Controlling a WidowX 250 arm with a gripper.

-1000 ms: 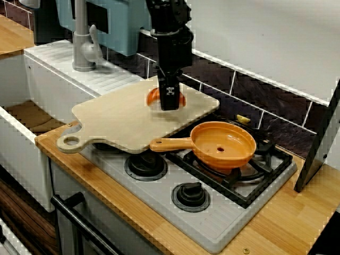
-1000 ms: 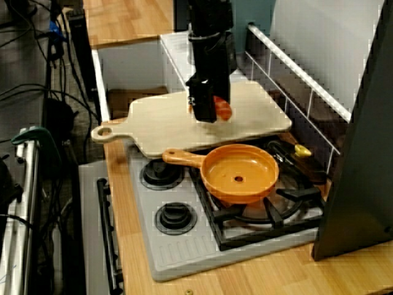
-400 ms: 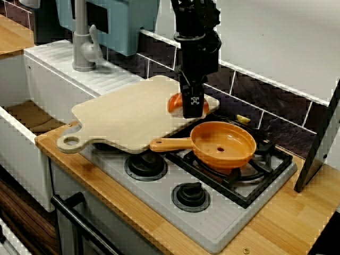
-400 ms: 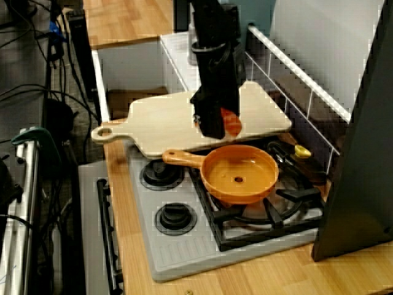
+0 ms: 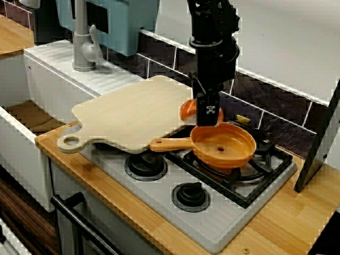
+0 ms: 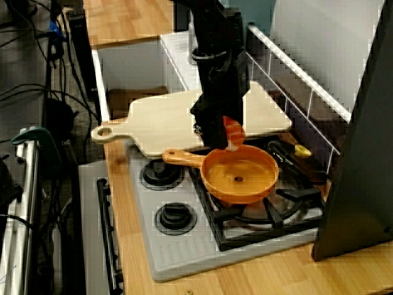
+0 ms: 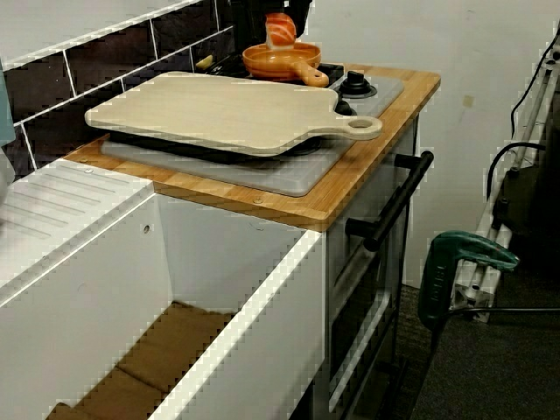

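The view from the front of the stove shows the gripper (image 5: pixel 207 113) pointing straight down, its jaws pinching an orange-and-white piece (image 5: pixel 188 110) (striped like a slice of toy salmon, as the view from the sink end (image 7: pixel 280 28) shows best). The piece hangs in the air at the right corner of the wooden cutting board (image 5: pixel 133 112), just above the far rim of the orange pan (image 5: pixel 236 139). The view from the side puts it over the pan's board-side edge (image 6: pixel 234 133). The pan sits on the grey hob (image 5: pixel 159 187), and a small yellow thing (image 5: pixel 243 118) lies behind it.
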